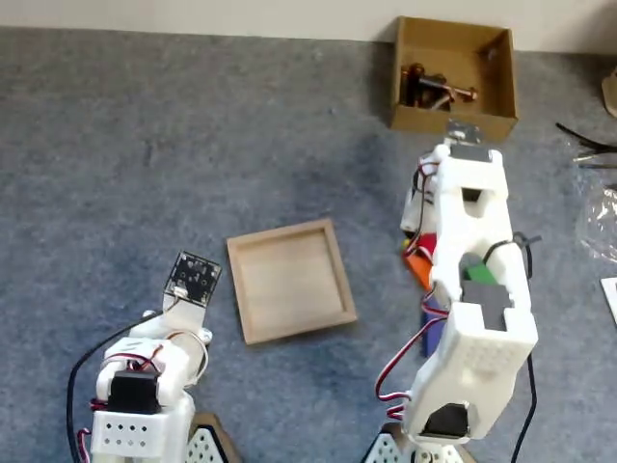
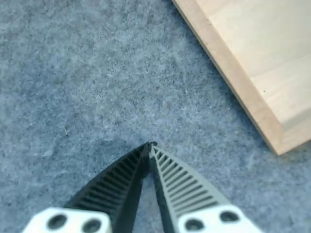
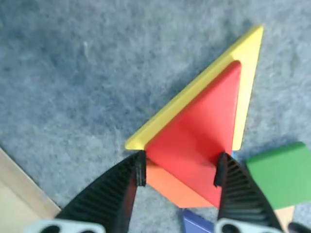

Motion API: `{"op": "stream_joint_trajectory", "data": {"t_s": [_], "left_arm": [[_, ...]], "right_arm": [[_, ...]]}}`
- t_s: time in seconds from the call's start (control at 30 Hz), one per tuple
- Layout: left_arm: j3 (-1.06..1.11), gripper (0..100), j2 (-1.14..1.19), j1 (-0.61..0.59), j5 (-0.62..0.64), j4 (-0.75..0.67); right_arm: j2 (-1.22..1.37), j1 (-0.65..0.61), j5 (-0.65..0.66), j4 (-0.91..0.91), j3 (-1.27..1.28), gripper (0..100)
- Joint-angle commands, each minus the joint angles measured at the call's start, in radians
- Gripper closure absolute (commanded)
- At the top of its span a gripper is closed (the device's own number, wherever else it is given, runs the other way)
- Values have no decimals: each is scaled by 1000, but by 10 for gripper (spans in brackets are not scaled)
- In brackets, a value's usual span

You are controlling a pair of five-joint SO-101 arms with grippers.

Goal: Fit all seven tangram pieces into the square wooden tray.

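Tangram pieces [image 1: 420,265] sit in a small heap on the grey worktop [image 1: 145,145], just right of the square wooden tray [image 1: 234,289], and the right arm is parked directly over them. On top of the heap is the red triangle [image 3: 194,136], and the right claw [image 3: 181,169] has it: jaws about half spread, one ribbed fingertip pressed to each side of the piece. Under the red one lies a larger yellow triangle [image 3: 248,63], its long edge showing along the tray side. An orange piece [image 3: 170,189] pokes out beneath the red one on the near side. A green piece [image 3: 282,174] lies just beside the red triangle, and a corner of a blue piece [image 3: 194,223] is tucked in close by.

Over on the other side, the left claw [image 2: 150,144] is pinched fully together with nothing between its jaws. Its tips point down at bare worktop just left of the tray's near-left corner, close to the rim but not touching it. The tray lies flat in the middle, turned slightly askew. A cardboard box [image 1: 453,116] stands at the far right.
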Motion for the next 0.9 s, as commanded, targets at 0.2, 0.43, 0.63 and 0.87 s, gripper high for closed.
{"op": "stream_joint_trajectory", "data": {"t_s": [0.2,0.43,0.63,0.87], "left_arm": [[19,995,-5,-12,5,6],[19,995,-5,-12,5,6],[19,995,-5,-12,5,6],[19,995,-5,-12,5,6]], "right_arm": [[-2,-61,58,10,59,772],[-4,-64,58,10,64,717],[-2,-79,58,-15,111,717],[-2,-97,129,-24,148,737]]}}
